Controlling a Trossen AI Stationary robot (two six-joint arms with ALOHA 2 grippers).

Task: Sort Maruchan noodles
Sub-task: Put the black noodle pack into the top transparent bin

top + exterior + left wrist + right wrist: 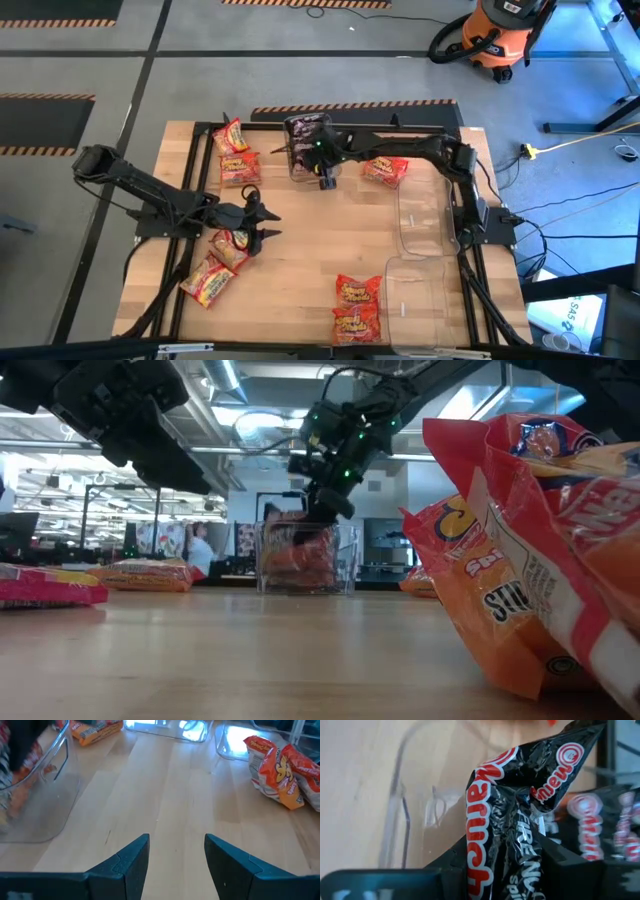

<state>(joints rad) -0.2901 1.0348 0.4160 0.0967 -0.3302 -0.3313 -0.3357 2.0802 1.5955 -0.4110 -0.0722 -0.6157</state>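
Observation:
Several red-orange Maruchan packets lie flat on the table: two at the far left [236, 152], one at the far middle [385, 170], two at the near edge [357, 308] and two [218, 265] by my left gripper. My left gripper [268, 222] [176, 845] is open and hovers over bare wood beside these last two. My right gripper [326, 176] [335, 475] [505, 865] is shut on a black Maruchan packet [520, 810] over a clear bin [308, 150] [305, 560] at the far edge. More black packets [600, 825] lie in that bin. My right gripper pinches the black packet's crinkled middle [495, 845] between its two fingers [450, 865], coming from above and slanting down. The packet's end [570, 750] sticks out past the fingertips, crumpled, over the bin's inside. Whether it touches the packets below, I cannot tell.
Two clear bins [420, 215] [415, 300] stand along the right side, in front of the right arm's base. The bin's clear wall [45, 785] shows in the left wrist view. The middle of the table [320, 240] is bare wood. People stand in the room beyond.

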